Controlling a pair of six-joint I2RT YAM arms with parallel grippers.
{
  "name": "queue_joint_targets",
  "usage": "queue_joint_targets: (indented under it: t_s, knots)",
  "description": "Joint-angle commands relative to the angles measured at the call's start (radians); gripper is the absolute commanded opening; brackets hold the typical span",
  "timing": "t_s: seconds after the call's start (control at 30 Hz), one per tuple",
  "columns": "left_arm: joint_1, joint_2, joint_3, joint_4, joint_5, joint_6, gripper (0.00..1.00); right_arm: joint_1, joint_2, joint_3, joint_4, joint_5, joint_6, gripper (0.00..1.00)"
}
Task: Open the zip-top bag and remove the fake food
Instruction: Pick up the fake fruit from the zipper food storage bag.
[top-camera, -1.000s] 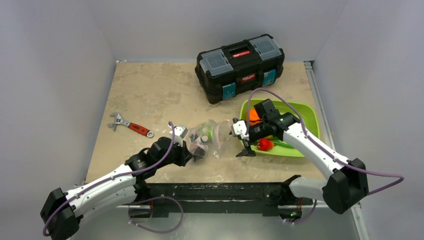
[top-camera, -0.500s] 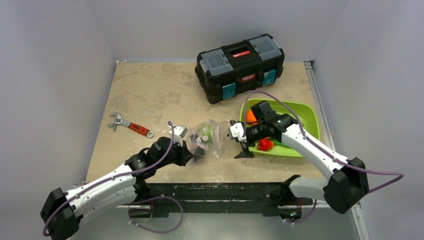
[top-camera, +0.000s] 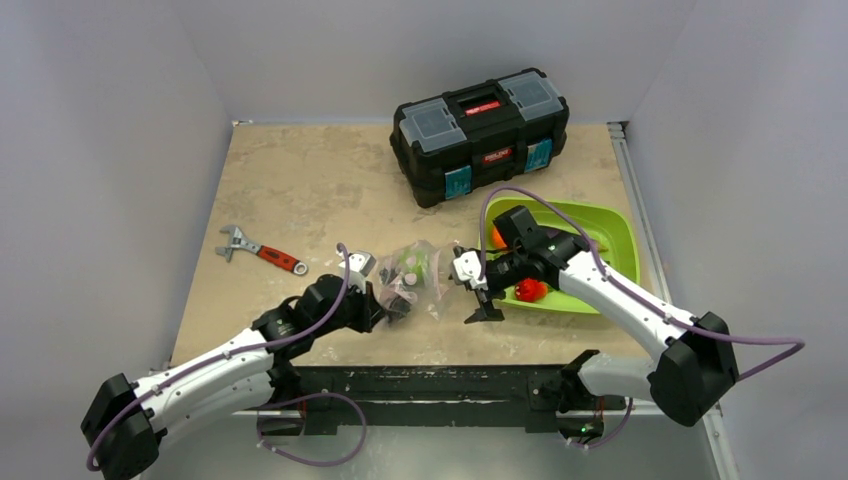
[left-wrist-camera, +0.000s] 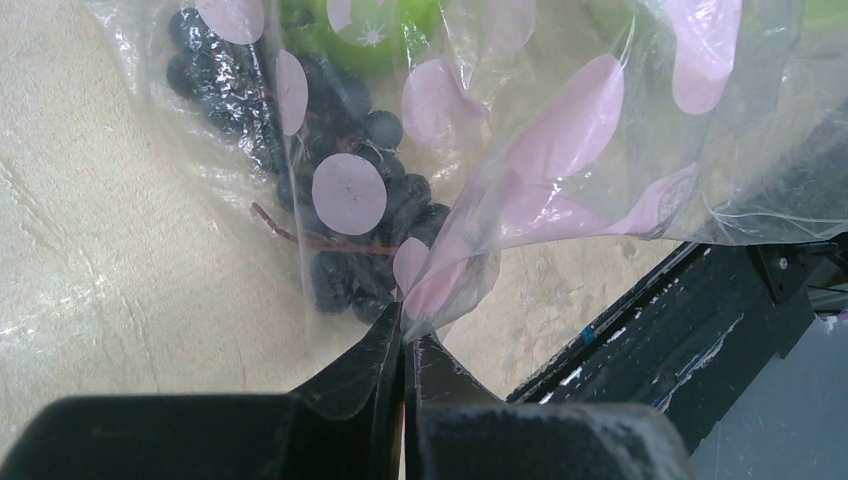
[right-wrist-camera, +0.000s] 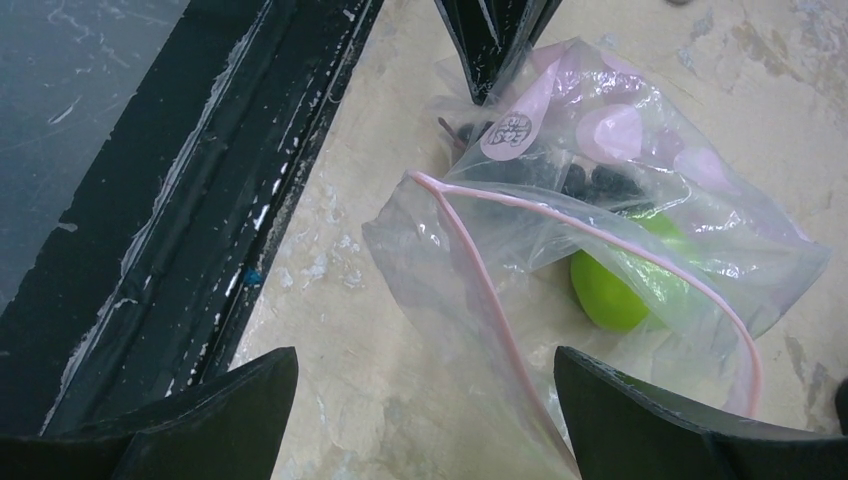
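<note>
The clear zip-top bag (top-camera: 415, 272) with pink dots lies mid-table, its pink zip strip (right-wrist-camera: 480, 270) gaping open. Inside are dark purple grapes (left-wrist-camera: 340, 200) and a green apple (right-wrist-camera: 612, 292). My left gripper (top-camera: 392, 305) is shut on the bag's near corner (left-wrist-camera: 430, 285); its fingertips show at the top of the right wrist view (right-wrist-camera: 492, 40). My right gripper (top-camera: 480, 295) is open and empty, just right of the bag's mouth, jaws wide over the zip strip. An orange (top-camera: 497, 238) and a red pepper (top-camera: 530, 290) lie in the green tray (top-camera: 615, 235).
A black toolbox (top-camera: 480, 135) stands at the back. A red-handled wrench (top-camera: 262, 252) lies at the left. The table's black front rail (right-wrist-camera: 190, 200) runs just beside the bag. Grey walls enclose the table.
My right gripper has moved left, away from the green tray and closer to the bag's open mouth. The left gripper and the bag have not moved.
</note>
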Motion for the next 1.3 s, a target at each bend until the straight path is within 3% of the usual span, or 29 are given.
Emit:
queue_joint_targets:
  t_s: [0.0, 0.47, 0.63, 0.9, 1.0, 1.07, 1.27]
  knots:
    - [0.006, 0.003, -0.007, 0.066, 0.006, -0.016, 0.00, 0.020, 0.012, 0.001, 0.031, 0.012, 0.024, 0.97]
    - [0.006, 0.034, -0.001, 0.086, 0.006, -0.022, 0.00, 0.065, 0.040, 0.036, 0.060, 0.022, 0.102, 0.88]
    - [0.006, 0.033, -0.005, 0.081, 0.027, -0.022, 0.00, 0.060, 0.055, 0.125, 0.017, -0.022, 0.153, 0.85]
    - [0.007, 0.027, -0.020, 0.075, 0.017, -0.015, 0.00, -0.169, 0.075, 0.227, -0.133, -0.242, 0.133, 0.84]
    - [0.008, 0.037, -0.019, 0.080, 0.020, -0.010, 0.00, -0.178, 0.087, 0.208, -0.030, -0.205, 0.263, 0.79]
    - [0.007, 0.040, -0.021, 0.082, 0.024, -0.007, 0.00, -0.179, 0.105, 0.188, 0.065, -0.145, 0.375, 0.70]
    - [0.008, 0.046, -0.039, 0.110, 0.040, -0.010, 0.00, -0.139, 0.179, 0.143, 0.192, 0.004, 0.504, 0.44]
